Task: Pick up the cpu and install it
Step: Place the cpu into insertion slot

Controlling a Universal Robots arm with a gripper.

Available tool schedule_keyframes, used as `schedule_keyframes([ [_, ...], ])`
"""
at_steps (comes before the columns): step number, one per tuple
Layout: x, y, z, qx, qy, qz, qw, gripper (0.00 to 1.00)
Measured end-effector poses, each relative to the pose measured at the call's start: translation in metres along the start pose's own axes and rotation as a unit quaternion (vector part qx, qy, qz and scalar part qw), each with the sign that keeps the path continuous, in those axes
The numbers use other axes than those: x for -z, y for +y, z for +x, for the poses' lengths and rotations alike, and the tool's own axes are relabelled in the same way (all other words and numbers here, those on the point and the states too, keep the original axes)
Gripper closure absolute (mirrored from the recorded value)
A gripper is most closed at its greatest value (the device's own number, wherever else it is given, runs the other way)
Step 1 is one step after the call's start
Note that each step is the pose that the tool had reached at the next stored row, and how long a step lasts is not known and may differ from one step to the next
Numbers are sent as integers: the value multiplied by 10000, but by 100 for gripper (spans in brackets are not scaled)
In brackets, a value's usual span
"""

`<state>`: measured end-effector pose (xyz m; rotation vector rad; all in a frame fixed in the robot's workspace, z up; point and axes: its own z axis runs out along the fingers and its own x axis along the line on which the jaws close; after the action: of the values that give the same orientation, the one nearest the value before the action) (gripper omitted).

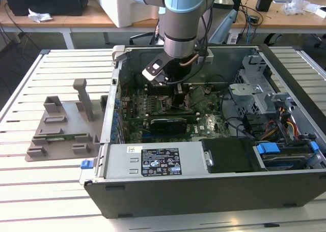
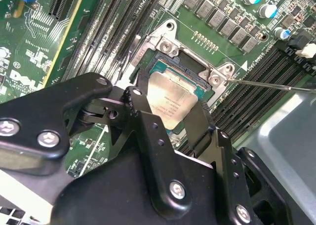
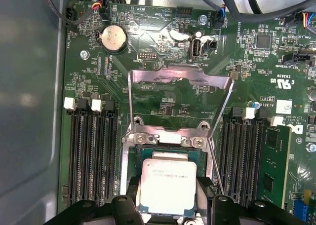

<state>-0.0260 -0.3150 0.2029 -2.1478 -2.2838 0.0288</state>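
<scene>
The cpu (image 3: 168, 185) (image 2: 170, 99), a small square chip with a silver top and a thin green rim, lies level in the motherboard socket (image 2: 168, 47). My gripper (image 3: 168, 201) (image 2: 169, 105) straddles it, its black fingers (image 2: 140, 106) open around two opposite edges of the chip. The socket's metal load plate (image 3: 180, 82) stands flipped up behind the chip, and the thin lever (image 2: 266, 84) sticks out to one side. In the exterior view my gripper (image 1: 179, 97) reaches down into the middle of the open computer case (image 1: 204, 191).
Memory slots (image 3: 91, 151) flank the socket on both sides. A black card (image 1: 170, 122) lies just in front of the gripper, and a silver power supply (image 1: 153, 161) lies nearer still. Cables and a drive cage (image 1: 254, 89) fill the case's right. A grey fixture plate (image 1: 61, 130) sits on the table at the exterior view's left.
</scene>
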Motion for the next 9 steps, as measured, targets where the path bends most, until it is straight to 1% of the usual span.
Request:
schedule_keyframes([
  [9, -30, -6, 6, 1, -1, 1, 10000, 46],
])
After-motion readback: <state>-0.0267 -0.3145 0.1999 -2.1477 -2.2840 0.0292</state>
